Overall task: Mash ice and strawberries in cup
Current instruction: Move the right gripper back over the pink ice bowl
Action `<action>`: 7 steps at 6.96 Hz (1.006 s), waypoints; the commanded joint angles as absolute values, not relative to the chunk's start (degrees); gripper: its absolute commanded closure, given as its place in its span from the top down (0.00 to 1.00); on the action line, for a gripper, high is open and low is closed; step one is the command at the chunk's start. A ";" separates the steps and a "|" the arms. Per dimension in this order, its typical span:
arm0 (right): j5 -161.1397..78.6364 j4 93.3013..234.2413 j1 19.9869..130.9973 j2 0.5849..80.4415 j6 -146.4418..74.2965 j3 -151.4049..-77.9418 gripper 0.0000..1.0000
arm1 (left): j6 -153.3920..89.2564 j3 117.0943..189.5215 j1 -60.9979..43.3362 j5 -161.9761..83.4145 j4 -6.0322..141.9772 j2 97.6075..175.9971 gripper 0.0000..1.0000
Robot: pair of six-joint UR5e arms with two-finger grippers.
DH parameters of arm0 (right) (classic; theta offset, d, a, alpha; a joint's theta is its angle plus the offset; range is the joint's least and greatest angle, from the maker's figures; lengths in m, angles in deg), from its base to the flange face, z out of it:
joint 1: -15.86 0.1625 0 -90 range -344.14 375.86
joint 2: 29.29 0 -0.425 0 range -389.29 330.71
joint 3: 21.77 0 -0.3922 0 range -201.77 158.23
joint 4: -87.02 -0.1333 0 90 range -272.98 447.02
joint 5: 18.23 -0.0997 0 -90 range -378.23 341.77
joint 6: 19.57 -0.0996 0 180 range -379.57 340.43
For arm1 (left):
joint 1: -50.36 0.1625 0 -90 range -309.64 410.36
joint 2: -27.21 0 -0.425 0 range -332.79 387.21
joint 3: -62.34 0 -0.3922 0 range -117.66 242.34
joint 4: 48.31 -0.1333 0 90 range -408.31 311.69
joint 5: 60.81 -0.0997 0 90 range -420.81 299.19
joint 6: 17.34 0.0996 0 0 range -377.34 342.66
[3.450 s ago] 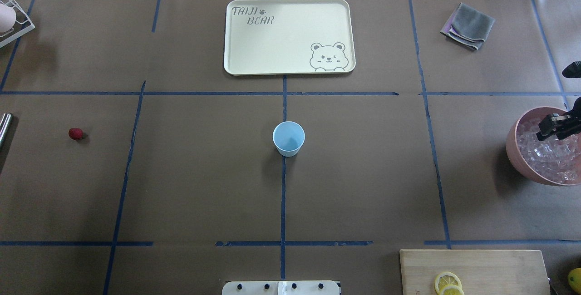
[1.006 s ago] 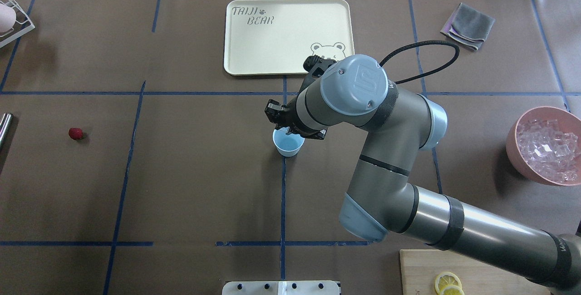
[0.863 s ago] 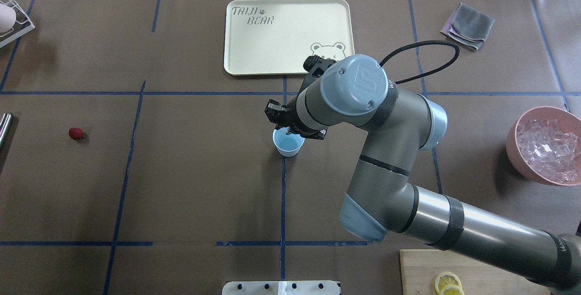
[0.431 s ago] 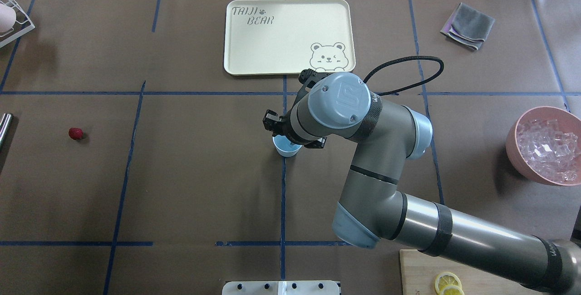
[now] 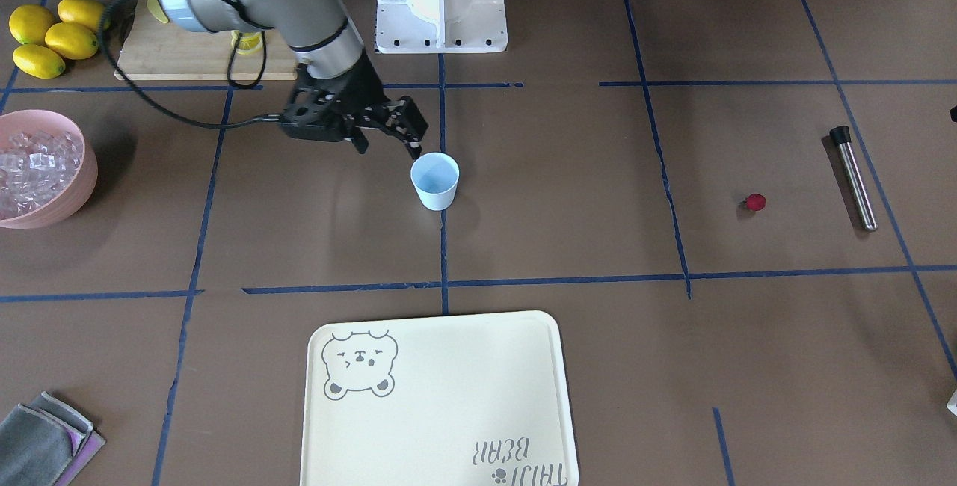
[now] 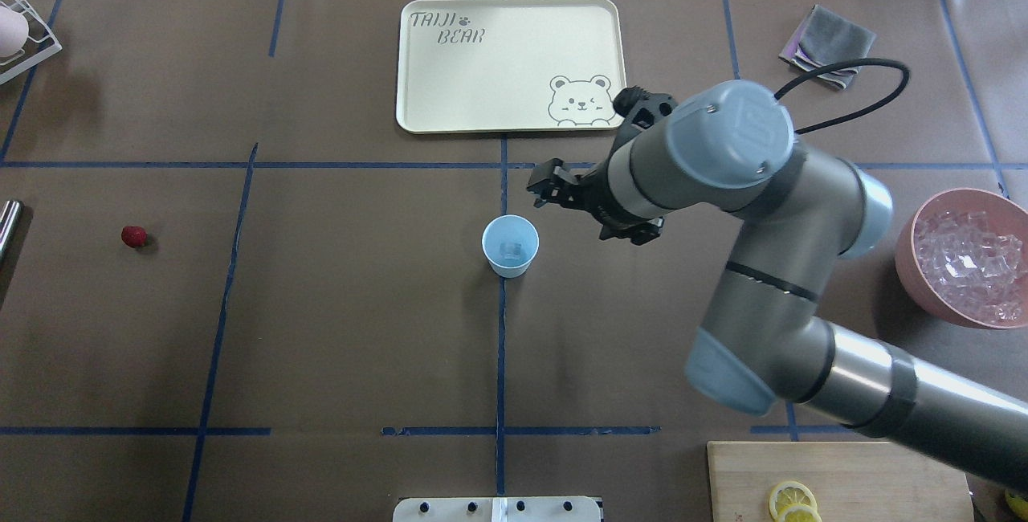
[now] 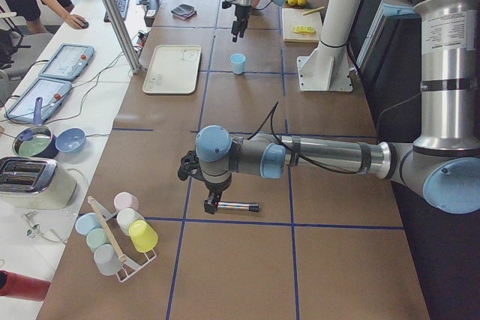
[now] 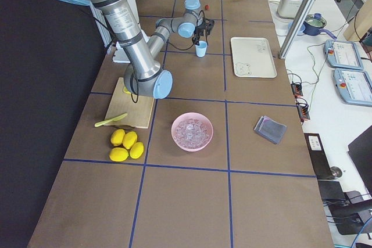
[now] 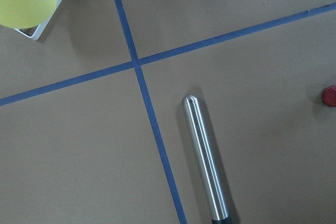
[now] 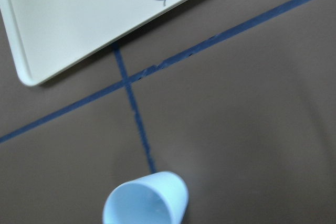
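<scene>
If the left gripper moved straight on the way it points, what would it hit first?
Probably the steel rod on the table: the left gripper points down over its silver end. Depth is unclear, so it might touch the table beside it instead.

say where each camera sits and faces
Front: across table, facing robot; right arm, open gripper near cup.
Overhead: behind robot, looking down; right arm.
Left side: table's left end; left arm near.
Right side: table's right end; right arm near.
Left wrist: down at rod; no gripper.
Right wrist: down at cup, tray; no gripper.
Front and overhead share cup, berry.
</scene>
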State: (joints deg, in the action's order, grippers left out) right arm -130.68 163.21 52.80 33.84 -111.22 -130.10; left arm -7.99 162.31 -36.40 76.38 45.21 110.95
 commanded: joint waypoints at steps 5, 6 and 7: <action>-148.93 162.52 80.54 68.94 -54.90 -134.71 1.00 | -8.02 162.45 -36.38 76.47 45.21 110.70 1.00; -148.57 162.52 80.64 70.45 -46.55 -133.05 1.00 | -7.93 162.10 -36.38 76.47 45.21 110.70 1.00; -148.66 162.35 80.55 70.37 -42.73 -130.25 1.00 | -7.93 161.75 -36.38 76.47 45.21 110.70 1.00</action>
State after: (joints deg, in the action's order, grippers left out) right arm -148.76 162.48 80.40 69.45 -49.47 -132.91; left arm -7.96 162.12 -36.38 76.47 45.21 110.71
